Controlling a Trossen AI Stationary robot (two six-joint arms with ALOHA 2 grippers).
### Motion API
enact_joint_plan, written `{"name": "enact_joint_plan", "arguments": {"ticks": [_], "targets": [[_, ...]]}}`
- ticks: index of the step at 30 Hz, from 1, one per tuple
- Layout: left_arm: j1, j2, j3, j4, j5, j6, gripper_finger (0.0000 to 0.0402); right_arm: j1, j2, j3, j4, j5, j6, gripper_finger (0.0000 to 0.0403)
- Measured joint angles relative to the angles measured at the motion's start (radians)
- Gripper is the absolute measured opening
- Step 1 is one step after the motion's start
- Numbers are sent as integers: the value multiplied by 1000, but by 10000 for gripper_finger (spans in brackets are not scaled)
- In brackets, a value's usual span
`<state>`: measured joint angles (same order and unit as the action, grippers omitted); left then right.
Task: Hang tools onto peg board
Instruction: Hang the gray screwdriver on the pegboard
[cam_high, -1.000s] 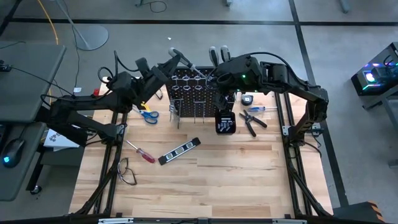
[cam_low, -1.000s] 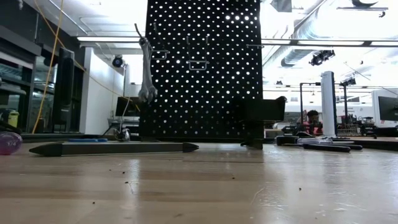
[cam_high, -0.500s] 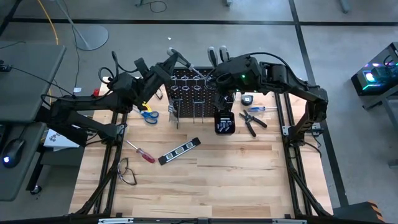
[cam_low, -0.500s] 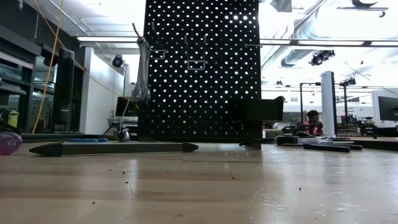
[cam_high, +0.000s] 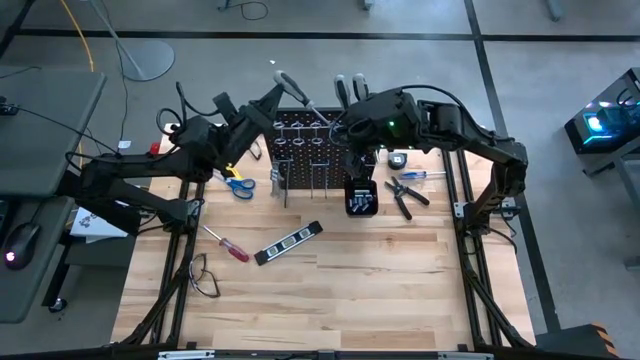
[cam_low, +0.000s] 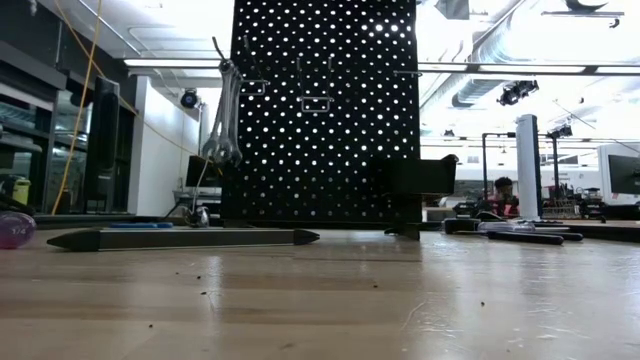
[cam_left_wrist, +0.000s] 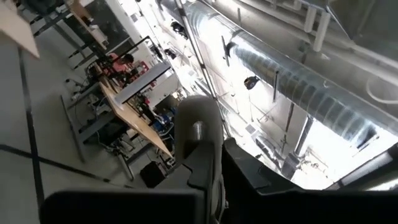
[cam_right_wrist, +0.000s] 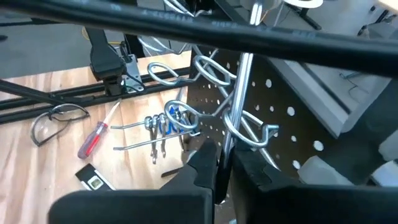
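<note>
The black peg board (cam_high: 312, 150) stands upright at the far middle of the table. A silver wrench (cam_low: 222, 120) hangs by its top end from a hook at the board's upper left. My left gripper (cam_high: 284, 82) is above that corner, shut and empty, its fingers (cam_left_wrist: 202, 143) pointing up into the room. My right gripper (cam_high: 350, 122) is shut at the board's upper right, in front of the silver rings (cam_right_wrist: 186, 118). A thin silver shaft (cam_right_wrist: 241, 74) stands through a ring just beyond its fingertips. Two grey-handled tools (cam_high: 343, 88) stick up above the board's top. My right gripper (cam_right_wrist: 217, 158) has its shut fingertips right at the lower part of the silver shaft (cam_right_wrist: 229, 140). The fingers hide the spot, so I cannot tell whether they touch it.
Left of the board lie blue scissors (cam_high: 237, 184). A red screwdriver (cam_high: 228, 246), a black level (cam_high: 288, 243) and clear glasses (cam_high: 205, 277) lie nearer. A small black box (cam_high: 362, 198) stands before the board. Pliers (cam_high: 403, 195) and a blue screwdriver (cam_high: 420, 175) lie right.
My left gripper has shut on nothing and rolled a little, staying above the board's upper left corner. The wrench has swung on its hook: its lower end has gone toward the table's left edge while its top stays on the hook.
</note>
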<state>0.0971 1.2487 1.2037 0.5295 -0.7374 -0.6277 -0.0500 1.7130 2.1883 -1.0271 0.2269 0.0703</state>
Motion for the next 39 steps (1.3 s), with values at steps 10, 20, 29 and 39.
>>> {"name": "enact_joint_plan", "arguments": {"ticks": [10,20,29,39], "targets": [[0,-38,0,-65,83,40,108,32,-13,2,-30,109,-97,4],[18,-49,0,-138,144,46,190,33,-31,2,-53,102,-111,0],[50,-50,1,-241,289,-23,235,33,-32,2,-58,104,-97,0],[50,-48,0,-238,304,-41,239,32,-32,2,-52,107,-75,0]]}}
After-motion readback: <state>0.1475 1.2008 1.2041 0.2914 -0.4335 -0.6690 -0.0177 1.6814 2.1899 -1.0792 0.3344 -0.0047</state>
